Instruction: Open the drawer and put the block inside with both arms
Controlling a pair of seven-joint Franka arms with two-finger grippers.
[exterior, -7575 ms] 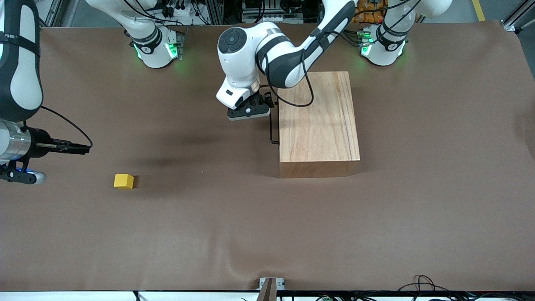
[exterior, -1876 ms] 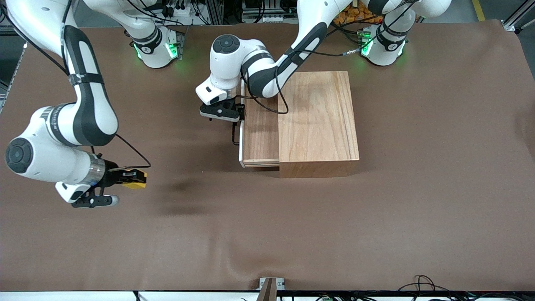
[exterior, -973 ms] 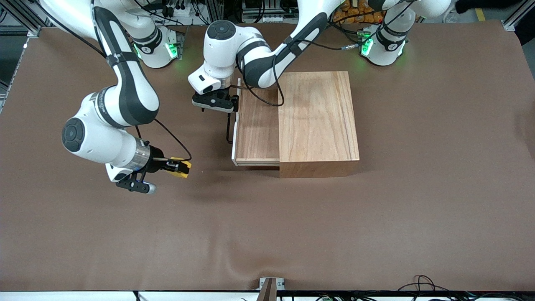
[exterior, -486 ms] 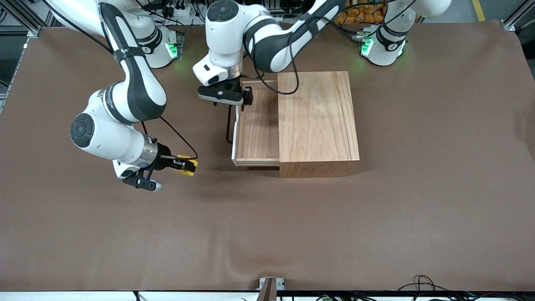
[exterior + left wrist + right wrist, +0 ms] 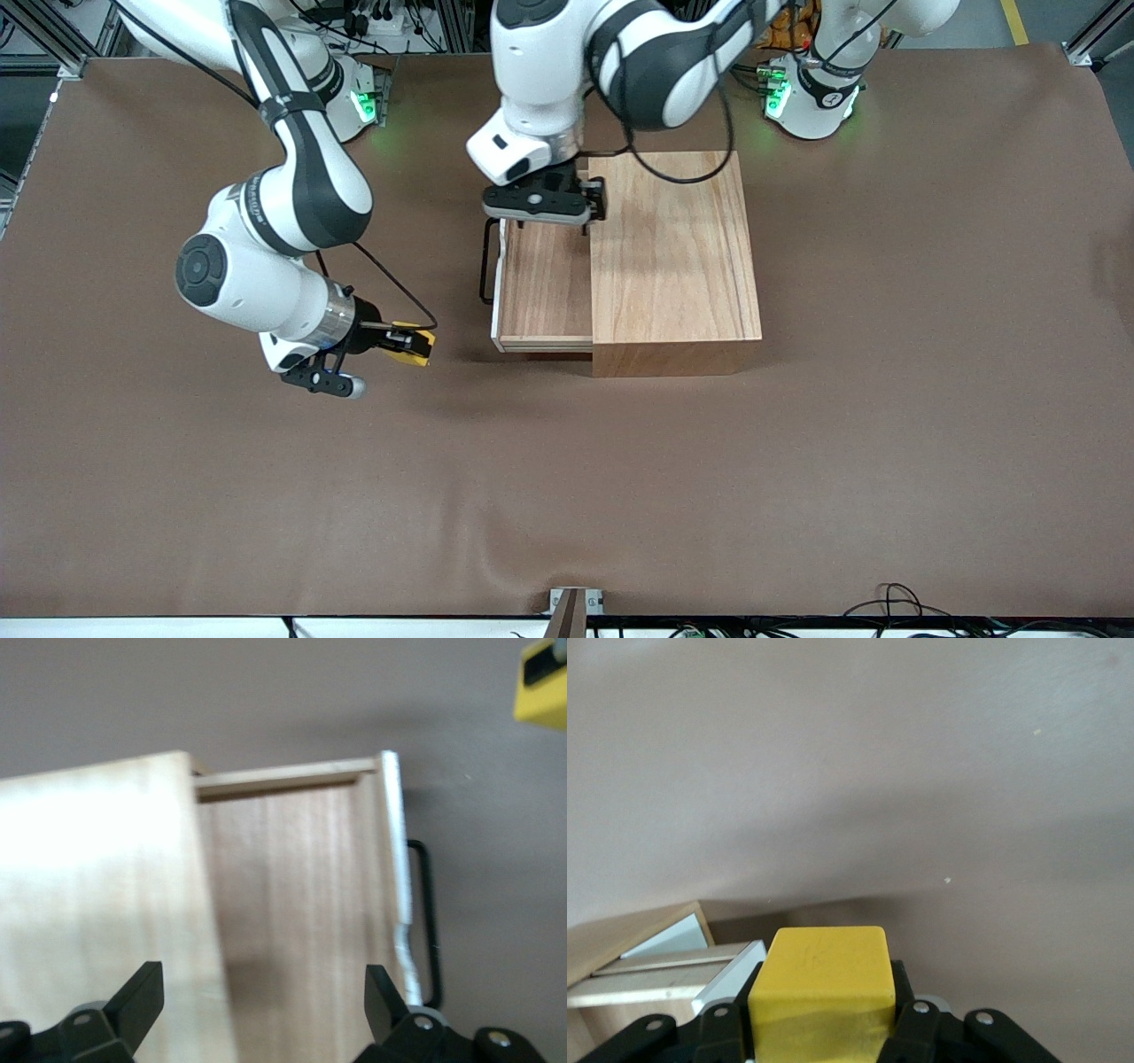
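One block (image 5: 413, 346) clamped in right tool (image 5: 409, 342); left tool (image 5: 592, 199) spread wide over one drawer (image 5: 542, 283).

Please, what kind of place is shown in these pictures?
Most likely a robotics lab or test cell. Two arms are mounted along one edge of a table covered in brown material, the right gripper holds a yellow block and the left gripper hangs over an open drawer, with cables and metal framing at the table's edge.
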